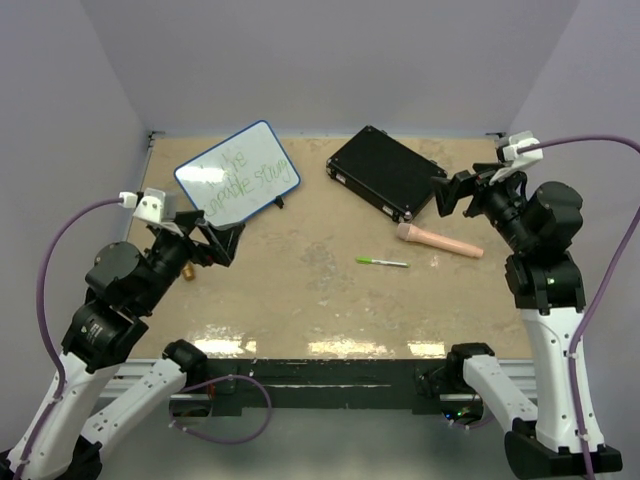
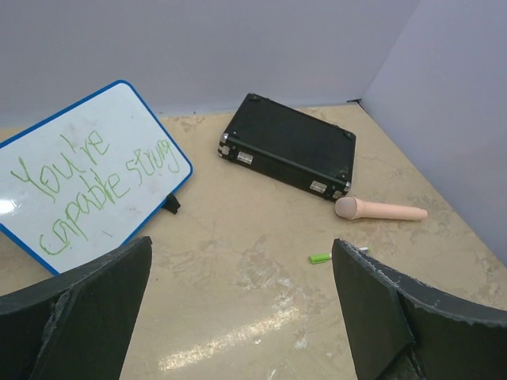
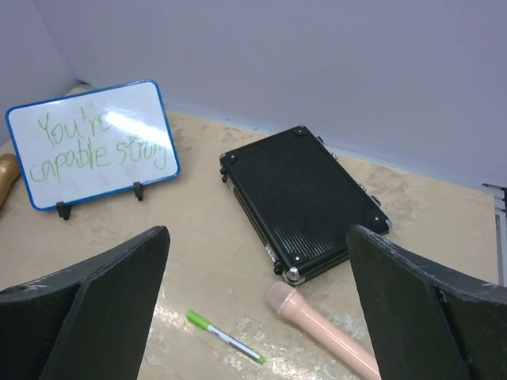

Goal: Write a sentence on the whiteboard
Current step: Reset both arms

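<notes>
Whiteboard: the whiteboard (image 1: 238, 172) stands propped on small black feet at 10 o'clock on the surface (image 1: 300, 300), with its face turned toward the arms.
Sentence: the sentence (image 2: 83, 207) sits in two green lines and reads roughly "You're capable strong". You can judge the writing as done or very nearly done.
Board axis: seen from above, its long side runs from about 8 to 2 o'clock.
Left fingers: the left fingers (image 2: 87, 309) are spread wide and hold nothing. The board lies just ahead of them at 12 to 1 o'clock, so this is your nearer arm.
Right fingers: the right fingers (image 3: 103, 301) are also spread wide and empty, well apart from the board.
Marker: the marker (image 1: 382, 262) lies flat near the middle, along 9 to 3 o'clock, with its green end toward 9. It sits at about 8 o'clock from the right fingers, nearer to them than to the left.
Obstacles: the black case (image 1: 388, 172) is at 1 o'clock, and the pink microphone (image 1: 440, 241) is just beside its near corner. A small brass object (image 1: 188, 271) sits close by the left arm.
Edges: walls run close behind and to the left of the board, so you have little room there.
Open room: bare surface lies between the board and the marker, so approach from 6 o'clock.
</notes>
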